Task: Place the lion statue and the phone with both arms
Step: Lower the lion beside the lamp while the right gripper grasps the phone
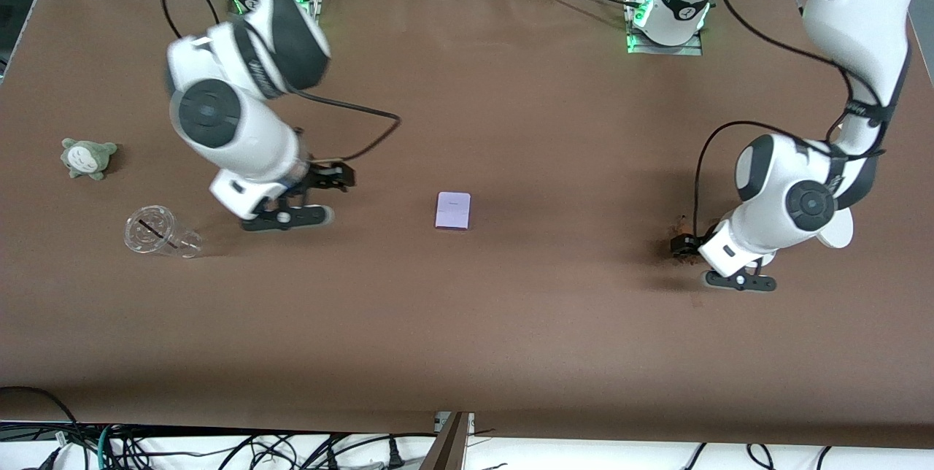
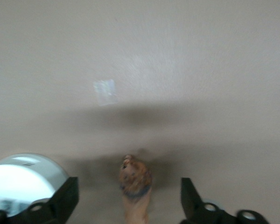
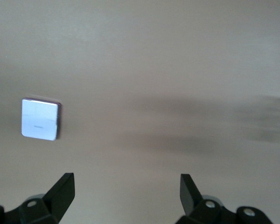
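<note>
The lion statue, a tiny brown-orange figurine, lies on the brown table toward the left arm's end; only a bit of it shows in the front view. My left gripper is open, low over the table, with one finger on each side of the statue and not touching it; it also shows in the front view. The phone, a flat pale lavender rectangle, lies at the table's middle and shows in the right wrist view. My right gripper is open and empty, above the table between the phone and the right arm's end.
A grey-green plush toy sits near the right arm's end. A clear plastic cup stands upright, nearer the front camera than the plush. A white round object shows partly under the left arm, also in the left wrist view.
</note>
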